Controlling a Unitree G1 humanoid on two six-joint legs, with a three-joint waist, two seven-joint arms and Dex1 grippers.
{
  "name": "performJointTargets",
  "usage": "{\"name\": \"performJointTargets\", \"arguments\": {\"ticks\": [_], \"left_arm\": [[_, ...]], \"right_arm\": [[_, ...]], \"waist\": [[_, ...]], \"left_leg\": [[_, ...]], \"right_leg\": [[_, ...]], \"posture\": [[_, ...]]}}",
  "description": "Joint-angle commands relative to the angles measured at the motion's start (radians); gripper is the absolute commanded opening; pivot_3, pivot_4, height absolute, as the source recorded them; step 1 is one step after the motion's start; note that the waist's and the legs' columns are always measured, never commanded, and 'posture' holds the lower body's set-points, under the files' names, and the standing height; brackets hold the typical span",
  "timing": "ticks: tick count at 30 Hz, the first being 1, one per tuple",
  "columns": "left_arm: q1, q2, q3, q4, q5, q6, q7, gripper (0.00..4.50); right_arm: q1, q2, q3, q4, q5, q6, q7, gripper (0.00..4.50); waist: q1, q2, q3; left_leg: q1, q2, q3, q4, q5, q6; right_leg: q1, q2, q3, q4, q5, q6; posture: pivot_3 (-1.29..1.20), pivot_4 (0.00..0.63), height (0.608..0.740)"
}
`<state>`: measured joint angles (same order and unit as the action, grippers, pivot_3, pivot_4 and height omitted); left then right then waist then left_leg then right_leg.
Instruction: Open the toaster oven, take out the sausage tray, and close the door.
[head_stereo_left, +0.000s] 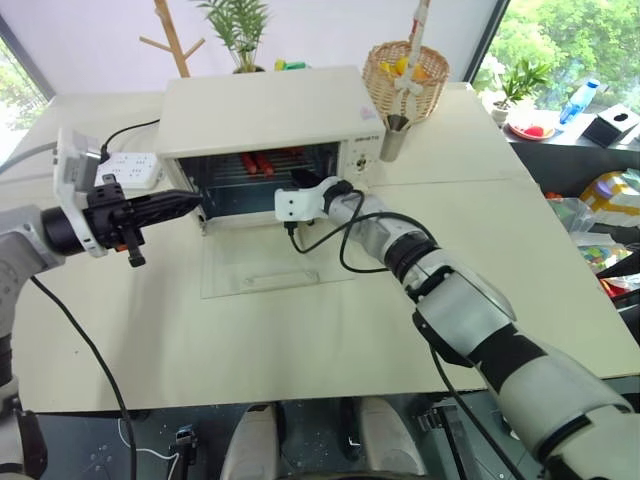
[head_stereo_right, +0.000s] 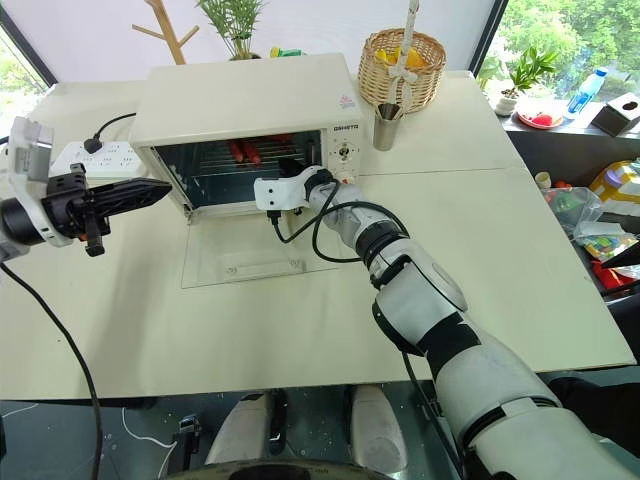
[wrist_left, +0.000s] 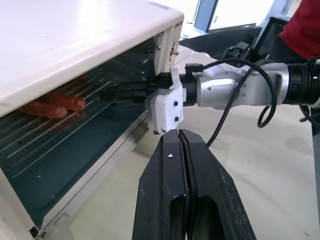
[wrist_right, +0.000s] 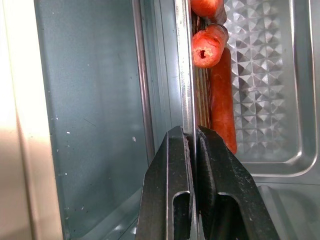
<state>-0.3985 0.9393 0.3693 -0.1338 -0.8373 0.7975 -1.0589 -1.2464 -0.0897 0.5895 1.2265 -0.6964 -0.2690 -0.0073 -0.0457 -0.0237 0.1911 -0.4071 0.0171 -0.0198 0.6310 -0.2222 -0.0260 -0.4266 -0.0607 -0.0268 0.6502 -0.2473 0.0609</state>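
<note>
Right wrist view: the shiny ribbed metal sausage tray (wrist_right: 260, 100), lying inside the cream-white boxy toaster oven (head_stereo_left: 262, 110) above the lowered clear glass door (head_stereo_left: 275, 268), is pinched by its thin rim in the right gripper (wrist_right: 194, 137). The tray is judged stiff, light and slippery, its round sausages (wrist_right: 221, 95) liable to roll. The left gripper (head_stereo_left: 190, 202) hovers shut, empty, beside the opening.

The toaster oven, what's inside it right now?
Inside the toaster oven, the sausage tray holds red-brown sausages. The right gripper is shut on the tray's rim. The oven's top hides the back.
</note>
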Motion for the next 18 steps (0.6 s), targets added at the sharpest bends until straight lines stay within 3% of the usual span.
{"name": "performJointTargets", "arguments": {"ticks": [1,18], "left_arm": [[-0.029,0.0,0.008,-0.002,-0.002,-0.015,0.008,0.0],[-0.296,-0.091,-0.169,0.286,0.164,-0.151,-0.058,0.0]], "right_arm": [[-0.018,0.006,-0.013,-0.017,0.01,-0.009,-0.009,0.03],[0.085,-0.064,-0.003,-0.29,-0.009,-0.001,0.068,0.03]], "waist": [[0.0,0.0,0.0],[-0.002,0.0,0.0]], "left_leg": [[0.0,0.0,0.0,0.0,0.0,0.0],[-0.001,0.0,0.001,-0.002,0.0,0.0]], "right_leg": [[0.0,0.0,0.0,0.0,0.0,0.0],[-0.002,0.0,0.0,0.0,0.0,0.0]], "posture": [[0.0,0.15,0.74],[0.0,0.15,0.74]]}}
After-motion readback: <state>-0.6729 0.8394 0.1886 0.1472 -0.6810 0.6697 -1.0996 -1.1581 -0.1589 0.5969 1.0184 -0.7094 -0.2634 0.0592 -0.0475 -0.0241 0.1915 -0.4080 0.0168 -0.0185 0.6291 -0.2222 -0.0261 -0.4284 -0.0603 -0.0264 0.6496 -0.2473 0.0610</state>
